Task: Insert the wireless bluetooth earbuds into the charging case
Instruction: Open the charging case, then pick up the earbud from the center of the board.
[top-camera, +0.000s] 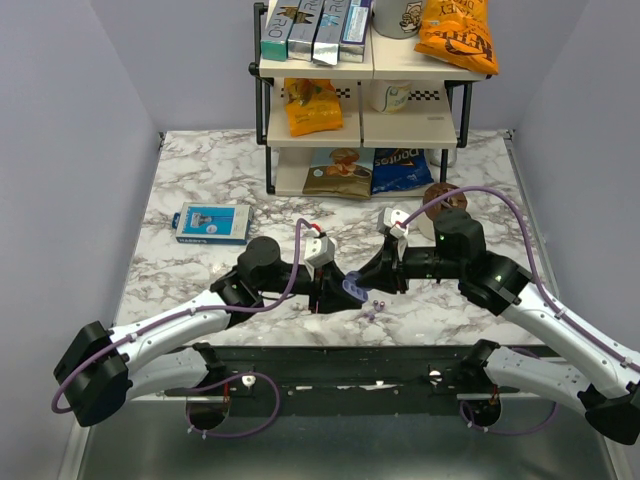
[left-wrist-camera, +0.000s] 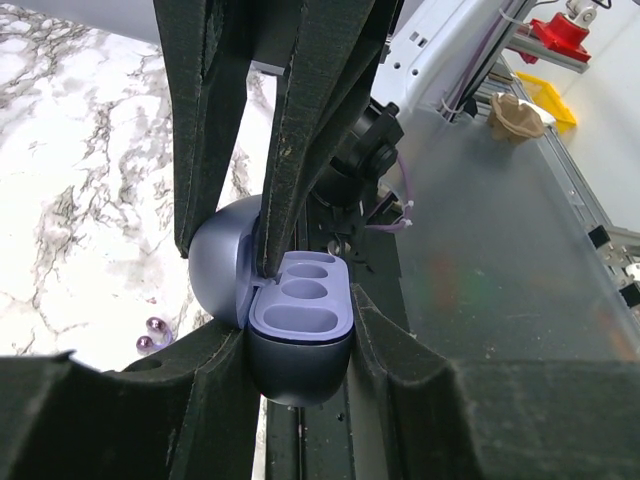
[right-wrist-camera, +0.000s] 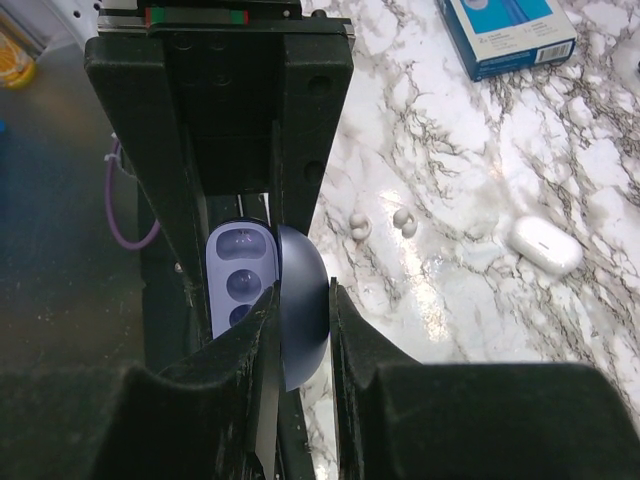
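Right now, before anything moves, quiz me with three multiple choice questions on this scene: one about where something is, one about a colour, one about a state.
1. Where are the purple earbuds relative to the charging case? A inside it; B on the table beside it; C on its lid.
2. What colour is the flat box on the table? A blue; B red; C yellow.
3. How is the charging case? A shut; B lidless; C open, wells empty.
Answers: B, they lie on the marble next to it; A, its face is blue; C, the lid is hinged back over bare wells.
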